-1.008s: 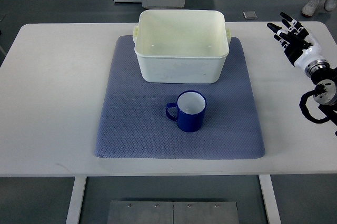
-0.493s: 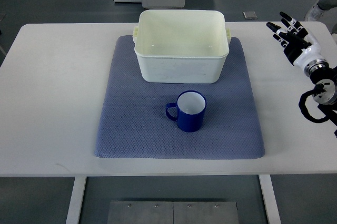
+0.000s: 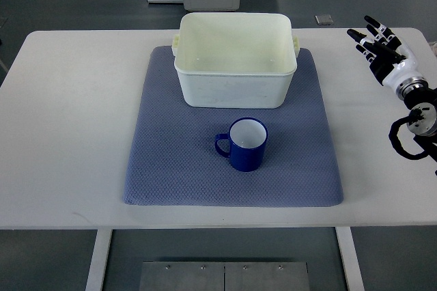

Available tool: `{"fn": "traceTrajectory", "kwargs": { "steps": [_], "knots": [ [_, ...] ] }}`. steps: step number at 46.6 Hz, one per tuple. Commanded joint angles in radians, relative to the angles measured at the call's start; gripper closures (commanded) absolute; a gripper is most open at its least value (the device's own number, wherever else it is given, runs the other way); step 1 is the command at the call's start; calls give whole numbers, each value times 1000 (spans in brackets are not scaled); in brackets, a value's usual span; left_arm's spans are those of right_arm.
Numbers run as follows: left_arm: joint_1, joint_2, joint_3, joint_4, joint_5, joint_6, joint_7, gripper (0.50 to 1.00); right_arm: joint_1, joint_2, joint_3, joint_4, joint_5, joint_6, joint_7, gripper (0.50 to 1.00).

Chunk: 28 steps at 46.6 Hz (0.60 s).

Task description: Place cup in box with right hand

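The white table (image 3: 68, 134) stretches bare along its left side, and none of my left arm shows there. Moving in, a blue-grey mat (image 3: 171, 175) covers the middle of the table, its texture finely dimpled. Toward the near part of that mat stands the blue cup (image 3: 246, 143), upright, its long axis vertical and its white-lined mouth open straight up at the camera. Its handle sticks out to the picture's left, slightly toward me. The cup is empty as far as I can see into it.

Just beyond the cup, on the far half of the mat, sits the cream box (image 3: 235, 93), a rounded-corner tub with small lugs on its left and right rims. Its longer side runs left to right. The cup and box are near each other but not touching; a strip of mat shows between them.

Over at the right edge, my right hand (image 3: 382, 48) hovers above the table's far right corner, well apart from the cup. My fingers (image 3: 362, 37) are stretched out and spread, pointing up-left in the picture, holding nothing.
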Motion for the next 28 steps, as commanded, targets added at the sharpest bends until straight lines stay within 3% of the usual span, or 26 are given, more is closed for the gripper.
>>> {"fn": "traceTrajectory", "kwargs": {
  "steps": [1, 28],
  "knots": [
    [1, 0, 0, 0, 0, 0, 0, 500, 3, 1, 1, 0, 0, 0, 0, 500],
    [1, 0, 0, 0, 0, 0, 0, 500, 7, 8, -2, -6, -1, -5, -3, 500]
  ]
}}
